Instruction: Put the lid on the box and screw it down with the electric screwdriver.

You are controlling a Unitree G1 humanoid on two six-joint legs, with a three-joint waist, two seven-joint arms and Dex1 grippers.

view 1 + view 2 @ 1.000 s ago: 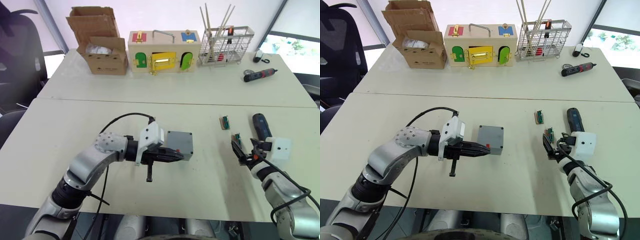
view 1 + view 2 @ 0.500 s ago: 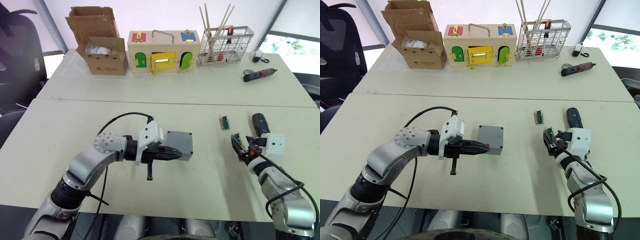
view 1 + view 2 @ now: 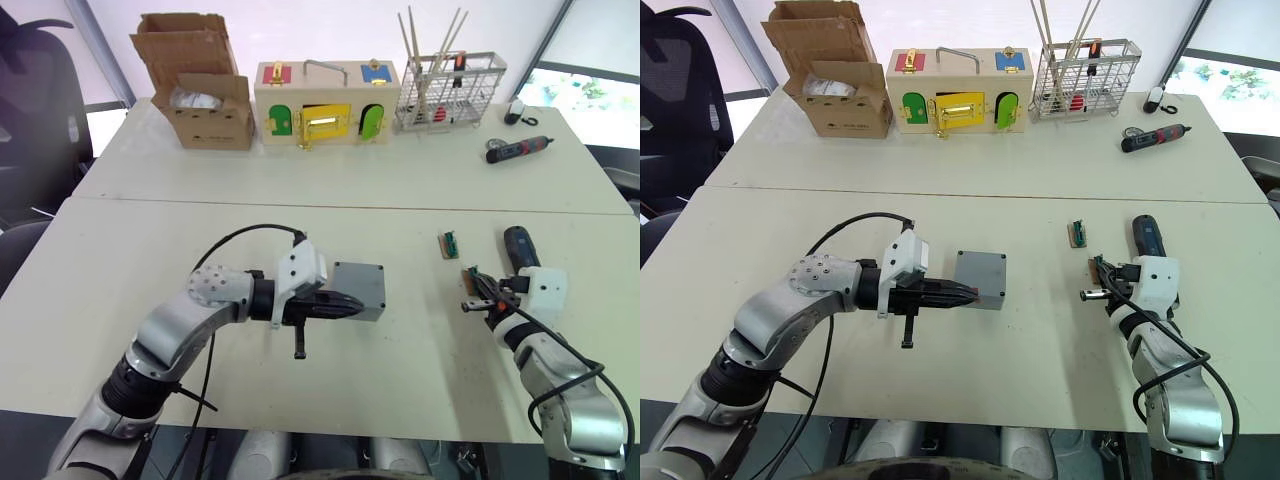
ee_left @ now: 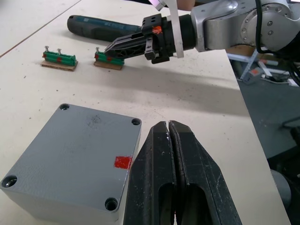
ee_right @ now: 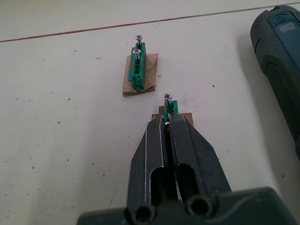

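We see the box (image 3: 358,288) sitting on the near table (image 3: 120,290), about mid-width, its grey top face closed off flat with a screw hole at each corner and a small red mark (image 4: 123,162) near one edge. Whether that top face is the lid already seated we cannot tell for sure.

Our left gripper (image 3: 352,303) is held well above the table beside the box, fingers pressed together with nothing between them; in the left wrist view the fingertips (image 4: 168,129) sit just beside the red mark.

Our right gripper (image 3: 1090,293) is over to the right, well apart from the box. Its fingers are closed, their tips at the nearer green screw holder (image 5: 169,108), which sits on a small brown card with one screw standing in it. Whether the tips actually pinch anything we cannot tell. A second green holder (image 5: 138,70) with two screws lies a little farther off.

The screwdriver (image 3: 1148,237) lies on the table just beside the right gripper, untouched.
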